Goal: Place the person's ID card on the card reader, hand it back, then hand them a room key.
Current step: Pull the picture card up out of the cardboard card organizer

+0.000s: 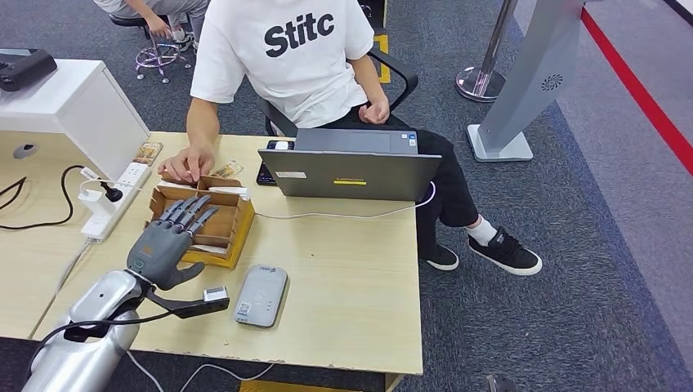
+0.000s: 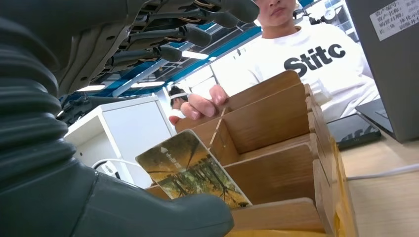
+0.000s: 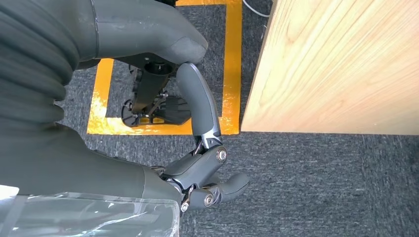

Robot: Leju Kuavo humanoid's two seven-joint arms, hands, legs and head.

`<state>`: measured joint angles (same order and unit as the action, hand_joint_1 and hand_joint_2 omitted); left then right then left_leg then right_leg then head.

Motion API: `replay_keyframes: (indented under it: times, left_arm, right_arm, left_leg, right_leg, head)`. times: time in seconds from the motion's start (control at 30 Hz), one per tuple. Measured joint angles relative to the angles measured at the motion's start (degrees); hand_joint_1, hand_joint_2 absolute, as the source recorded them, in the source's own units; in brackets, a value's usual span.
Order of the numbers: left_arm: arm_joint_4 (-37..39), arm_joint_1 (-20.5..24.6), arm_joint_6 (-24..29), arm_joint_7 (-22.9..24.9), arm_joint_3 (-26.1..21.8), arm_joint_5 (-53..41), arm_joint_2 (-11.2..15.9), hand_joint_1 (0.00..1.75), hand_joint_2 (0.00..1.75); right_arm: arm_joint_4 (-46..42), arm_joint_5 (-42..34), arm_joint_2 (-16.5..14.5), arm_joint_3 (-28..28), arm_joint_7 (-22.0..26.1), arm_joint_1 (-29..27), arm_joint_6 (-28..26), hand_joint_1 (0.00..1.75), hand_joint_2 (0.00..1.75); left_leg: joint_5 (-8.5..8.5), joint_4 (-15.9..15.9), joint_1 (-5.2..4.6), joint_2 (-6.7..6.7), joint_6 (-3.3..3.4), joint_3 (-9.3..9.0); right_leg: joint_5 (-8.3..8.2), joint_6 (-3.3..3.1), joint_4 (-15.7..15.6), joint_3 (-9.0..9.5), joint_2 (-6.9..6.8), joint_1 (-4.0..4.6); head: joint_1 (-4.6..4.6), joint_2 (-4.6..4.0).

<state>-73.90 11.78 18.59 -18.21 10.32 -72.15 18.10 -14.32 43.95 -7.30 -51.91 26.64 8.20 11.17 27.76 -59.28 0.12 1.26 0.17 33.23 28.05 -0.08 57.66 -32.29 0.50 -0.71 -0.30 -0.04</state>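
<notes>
We see our left robot hand (image 1: 167,243) stretched out over the near end of the wooden box (image 1: 233,229) on the bench (image 1: 351,278), fingers (image 1: 190,211) straight and spread, grasping nothing. In the left wrist view those fingers (image 2: 188,34) hang above the box's dividers (image 2: 276,168), and a card (image 2: 190,170) printed with trees stands tilted in a near compartment, just beyond our thumb (image 2: 148,212); we cannot tell whether the thumb touches it. A person (image 1: 286,57) in a white T-shirt sits across the bench, one hand (image 1: 186,163) resting on the far end of the box, the other at the lap. The grey card reader (image 1: 261,296) lies flat near the front edge of the bench, just beside our left wrist, and it carries no card. A grey laptop (image 1: 351,167) stands open in front of the person, its back toward us, with a white cable (image 1: 343,216) running along the bench from its side. A white power strip (image 1: 114,196) lies to the left of the box with a black plug in it. Our right robot hand (image 3: 197,163) hangs beside the bench edge (image 3: 341,64) above grey carpet (image 3: 321,182) marked with yellow tape (image 3: 232,64); its fingers are curled in loosely around nothing.
</notes>
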Motion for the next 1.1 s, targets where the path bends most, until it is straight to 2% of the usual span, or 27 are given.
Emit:
replay_keyframes:
  times: [0.33,0.6,0.63,0.77,1.1]
  left_arm:
    - [0.65,0.40,-0.28,5.54,0.93,-3.18,1.71,0.00,1.75]
    - [2.79,0.75,-0.60,6.25,0.98,-3.77,3.18,0.00,1.75]
    - [2.98,0.75,-0.61,6.27,0.98,-3.78,3.23,0.04,1.75]
    - [3.72,0.81,-0.74,6.37,1.01,-3.76,3.45,1.71,1.75]
    - [5.34,1.34,-1.28,6.01,1.12,-3.61,3.66,1.73,1.75]
  right_arm:
    - [0.00,-0.15,0.01,-0.02,0.26,-0.06,0.02,0.00,1.75]
    - [0.00,-0.15,0.02,-0.02,0.37,-0.14,0.05,0.00,1.75]
    - [0.00,-0.15,0.02,-0.02,0.37,-0.15,0.06,0.00,1.75]
    - [0.00,-0.14,0.02,-0.02,0.36,-0.18,0.08,0.00,1.75]
    - [0.00,-0.09,0.02,-0.02,0.35,-0.20,0.09,0.00,1.75]
  left_leg:
    - [0.00,0.00,0.01,-0.01,0.00,0.00]
    - [0.00,0.00,0.01,-0.01,0.00,-0.01]
    - [0.00,0.00,0.01,-0.01,0.00,0.00]
    - [0.00,0.00,0.00,-0.01,0.00,0.00]
    - [0.00,0.00,0.01,-0.01,0.00,-0.01]
  right_leg:
    - [0.00,0.00,0.00,-0.01,0.01,0.00]
    - [0.00,0.00,0.00,-0.01,0.01,0.00]
    - [0.00,0.00,0.00,-0.01,0.00,0.00]
    - [0.00,0.00,0.00,-0.01,0.00,0.00]
    - [0.00,0.00,0.00,-0.01,0.00,0.00]
  head:
    - [0.00,0.00]
    - [0.01,0.00]
    - [0.01,0.00]
    - [0.01,0.00]
    - [0.00,0.00]
